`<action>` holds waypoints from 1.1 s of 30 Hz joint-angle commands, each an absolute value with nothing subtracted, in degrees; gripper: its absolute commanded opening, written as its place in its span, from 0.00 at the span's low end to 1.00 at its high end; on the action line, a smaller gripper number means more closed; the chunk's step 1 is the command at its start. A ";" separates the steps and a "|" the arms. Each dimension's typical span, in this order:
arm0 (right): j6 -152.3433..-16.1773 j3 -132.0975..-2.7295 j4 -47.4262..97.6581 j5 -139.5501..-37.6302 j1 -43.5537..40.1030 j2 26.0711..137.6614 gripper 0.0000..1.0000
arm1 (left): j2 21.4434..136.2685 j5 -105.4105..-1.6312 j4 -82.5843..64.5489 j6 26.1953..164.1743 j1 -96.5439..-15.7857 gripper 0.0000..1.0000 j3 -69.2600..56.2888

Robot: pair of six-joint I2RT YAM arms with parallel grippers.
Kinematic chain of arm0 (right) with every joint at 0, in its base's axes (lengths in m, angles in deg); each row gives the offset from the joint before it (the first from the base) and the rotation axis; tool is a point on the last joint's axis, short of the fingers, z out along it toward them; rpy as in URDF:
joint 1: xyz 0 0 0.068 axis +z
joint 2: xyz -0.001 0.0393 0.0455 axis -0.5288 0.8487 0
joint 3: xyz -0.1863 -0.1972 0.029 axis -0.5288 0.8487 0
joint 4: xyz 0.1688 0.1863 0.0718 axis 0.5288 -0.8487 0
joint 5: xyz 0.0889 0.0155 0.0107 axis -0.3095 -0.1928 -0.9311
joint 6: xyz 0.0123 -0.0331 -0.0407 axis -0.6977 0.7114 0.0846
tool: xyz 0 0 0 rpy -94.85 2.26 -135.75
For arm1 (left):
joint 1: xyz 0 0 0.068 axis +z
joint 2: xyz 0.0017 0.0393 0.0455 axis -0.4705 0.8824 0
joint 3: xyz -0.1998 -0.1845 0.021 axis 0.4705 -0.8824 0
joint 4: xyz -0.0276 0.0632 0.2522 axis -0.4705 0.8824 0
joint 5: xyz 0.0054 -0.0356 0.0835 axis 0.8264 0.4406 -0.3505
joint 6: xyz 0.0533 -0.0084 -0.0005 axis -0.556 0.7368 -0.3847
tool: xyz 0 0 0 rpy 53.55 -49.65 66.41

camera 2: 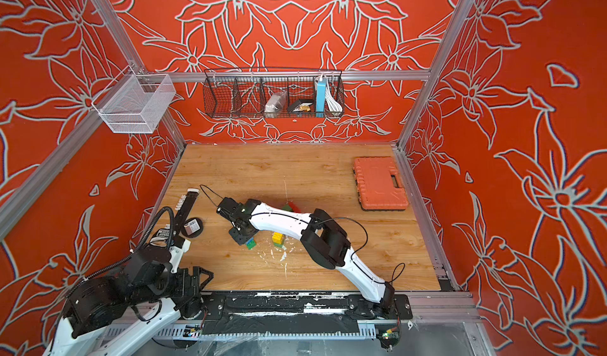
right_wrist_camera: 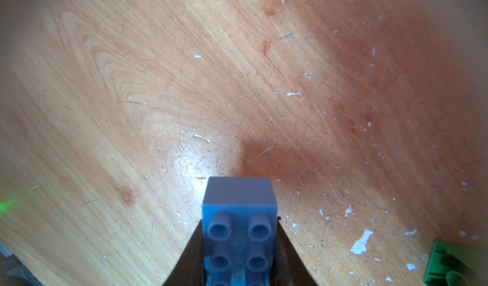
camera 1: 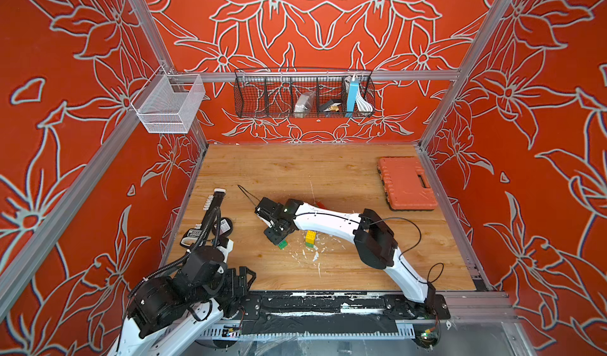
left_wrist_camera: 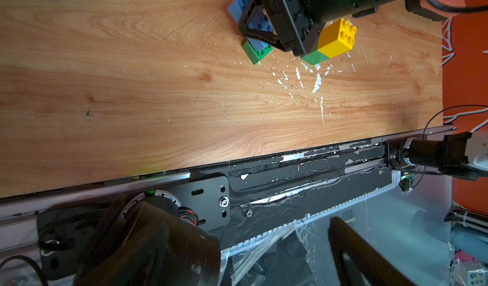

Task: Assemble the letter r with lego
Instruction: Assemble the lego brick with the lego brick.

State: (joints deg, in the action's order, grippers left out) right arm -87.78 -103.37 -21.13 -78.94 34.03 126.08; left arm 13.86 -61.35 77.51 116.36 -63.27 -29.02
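My right gripper is shut on a blue 2x4 lego brick, studs facing the camera. In the left wrist view that blue brick slants down onto a green brick under the right gripper; whether they are joined I cannot tell. Beside them a yellow cube sits on a green brick. Both top views show the yellow cube and the green brick. A red brick peeks from behind the right arm. My left gripper hangs open and empty over the table's front rail.
An orange ribbed case lies at the back right of the wooden table. A black round disc and a black strip lie at the left edge. White flecks dot the wood. Wire baskets hang on the back wall.
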 commanded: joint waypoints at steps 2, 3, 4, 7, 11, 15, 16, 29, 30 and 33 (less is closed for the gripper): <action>-91.05 -99.08 -22.14 -76.20 34.23 131.34 0.00 | 13.10 -61.27 77.48 115.95 -63.18 0.95 -29.54; -91.79 -98.07 -21.43 -75.93 34.25 131.21 0.00 | 12.96 -61.31 77.43 116.00 -63.14 0.95 -29.50; -92.60 -97.21 -20.96 -75.70 34.23 131.19 0.00 | 12.85 -61.27 77.48 115.97 -63.15 0.95 -29.50; -94.84 -95.76 -20.64 -74.85 34.23 131.22 0.00 | 12.70 -61.27 77.35 115.93 -63.15 0.95 -29.60; -98.44 -94.17 -20.31 -72.23 34.14 131.09 0.00 | 12.65 -61.18 77.35 115.85 -63.20 0.95 -29.61; -102.63 -91.84 -19.47 -67.67 34.16 130.55 0.00 | 12.33 -61.18 77.26 115.81 -63.15 0.95 -29.58; -103.21 -91.22 -19.02 -67.10 34.13 130.38 0.00 | 12.23 -61.18 77.26 115.71 -63.15 0.95 -29.64; -107.57 -76.71 -5.43 -60.88 34.65 125.32 0.00 | 11.66 -61.18 77.09 115.76 -63.18 0.95 -29.73; -107.57 -77.03 -5.61 -61.24 34.69 125.91 0.00 | 11.82 -61.18 77.08 115.68 -63.24 0.95 -29.70; -107.66 -77.42 -5.76 -61.48 34.69 126.93 0.00 | 12.42 -61.11 77.17 115.53 -63.18 0.95 -29.67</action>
State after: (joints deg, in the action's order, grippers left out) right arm -106.64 -81.90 3.22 -60.84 35.58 118.32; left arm 12.25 -61.35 77.49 116.36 -63.27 -29.05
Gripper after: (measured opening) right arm 0.336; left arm 0.946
